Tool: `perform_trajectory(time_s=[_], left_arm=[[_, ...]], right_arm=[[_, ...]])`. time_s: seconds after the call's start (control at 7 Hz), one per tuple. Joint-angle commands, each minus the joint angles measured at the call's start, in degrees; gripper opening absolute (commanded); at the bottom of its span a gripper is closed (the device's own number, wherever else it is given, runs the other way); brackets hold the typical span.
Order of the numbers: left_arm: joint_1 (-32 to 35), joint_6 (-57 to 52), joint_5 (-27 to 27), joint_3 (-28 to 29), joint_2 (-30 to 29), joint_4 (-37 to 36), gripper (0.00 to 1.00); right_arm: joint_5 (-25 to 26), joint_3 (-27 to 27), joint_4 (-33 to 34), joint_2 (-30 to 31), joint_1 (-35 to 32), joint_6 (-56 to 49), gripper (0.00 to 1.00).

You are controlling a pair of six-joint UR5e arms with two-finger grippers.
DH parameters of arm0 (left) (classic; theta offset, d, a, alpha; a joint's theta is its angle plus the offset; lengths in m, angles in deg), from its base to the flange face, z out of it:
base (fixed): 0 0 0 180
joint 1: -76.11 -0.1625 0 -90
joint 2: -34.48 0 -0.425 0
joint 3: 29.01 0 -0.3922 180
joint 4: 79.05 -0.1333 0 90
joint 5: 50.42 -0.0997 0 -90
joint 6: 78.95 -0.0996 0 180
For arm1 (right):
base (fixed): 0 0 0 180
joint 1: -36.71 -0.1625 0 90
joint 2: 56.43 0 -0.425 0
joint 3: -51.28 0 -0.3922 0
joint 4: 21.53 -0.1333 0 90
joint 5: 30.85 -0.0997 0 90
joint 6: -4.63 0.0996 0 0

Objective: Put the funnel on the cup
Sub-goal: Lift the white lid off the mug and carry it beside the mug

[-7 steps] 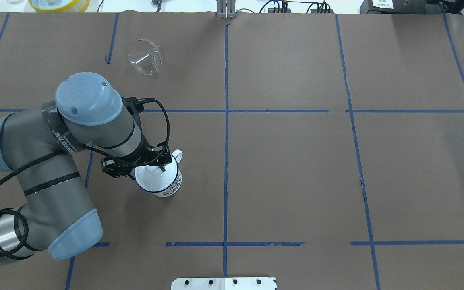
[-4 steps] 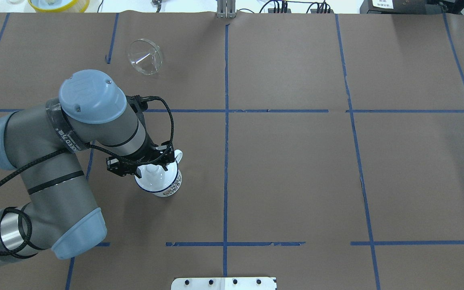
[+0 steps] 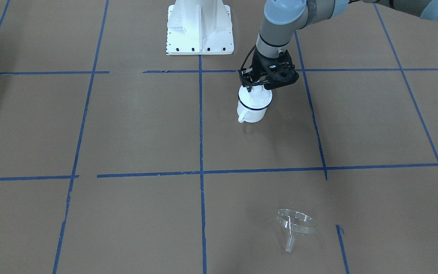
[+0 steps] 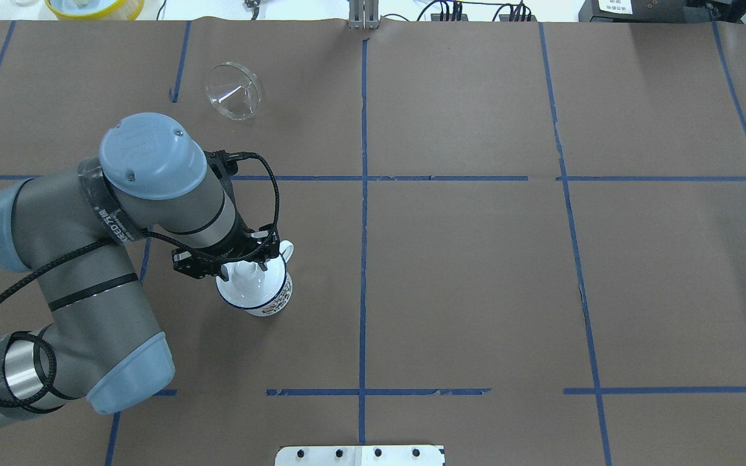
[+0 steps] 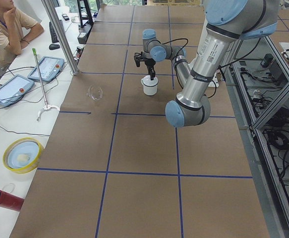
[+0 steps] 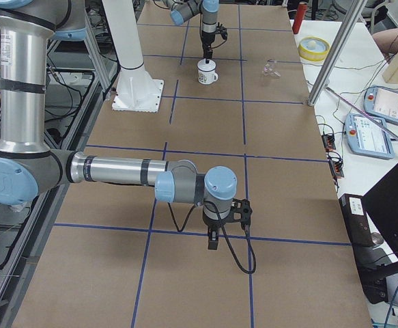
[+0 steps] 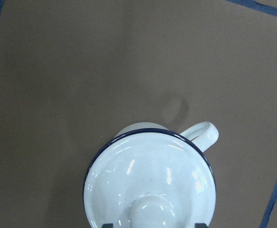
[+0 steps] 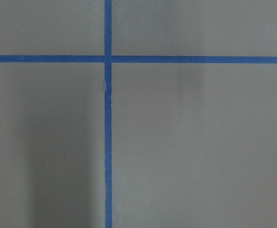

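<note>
Toward the far edge of the worktop [image 4: 476, 291], on the robot's left side and short of the corner, the funnel [image 4: 234, 90] lies tipped on its side, its wide clear rim raised and its short spout resting on the brown paper, well apart from everything else. Nearer the robot, about midway between the far and near edges in the left half, the cup [image 4: 268, 299] stands upright with its loop handle pointing toward the worktop's middle line. A round white lid [image 4: 248, 285] with a knob sits on the cup's dark blue rim and covers its mouth. The left gripper [image 4: 248, 266] hangs straight down over that lid, its fingers spread to either side of the knob; in the wrist view their tips show clear of the knob on both sides. The right gripper [image 6: 212, 244] points down over bare paper near the right end of the worktop, beside a crossing of blue tape lines, and its fingers are spread wide.
</note>
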Motion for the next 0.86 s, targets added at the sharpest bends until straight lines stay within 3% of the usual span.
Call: perform_trajectory(time_s=[0.0,0.14,0.29,0.71], left_arm=[[0.0,-0.1,-0.1,0.0,0.0,0.0,0.36],[0.0,-0.1,-0.3,0.0,0.0,0.0,0.1],[0.1,0.0,-0.3,-0.1,-0.2,-0.1,0.0],[4.6,0.3,-0.3,-5.7,-1.6,-3.6,0.0]], right_arm=[[0.0,0.0,0.0,0.0,0.0,0.0,1.0],[0.0,0.0,0.0,0.0,0.0,0.0,1.0],[0.0,0.0,0.0,0.0,0.0,0.0,1.0],[0.0,0.1,0.0,0.0,0.0,0.0,1.0]])
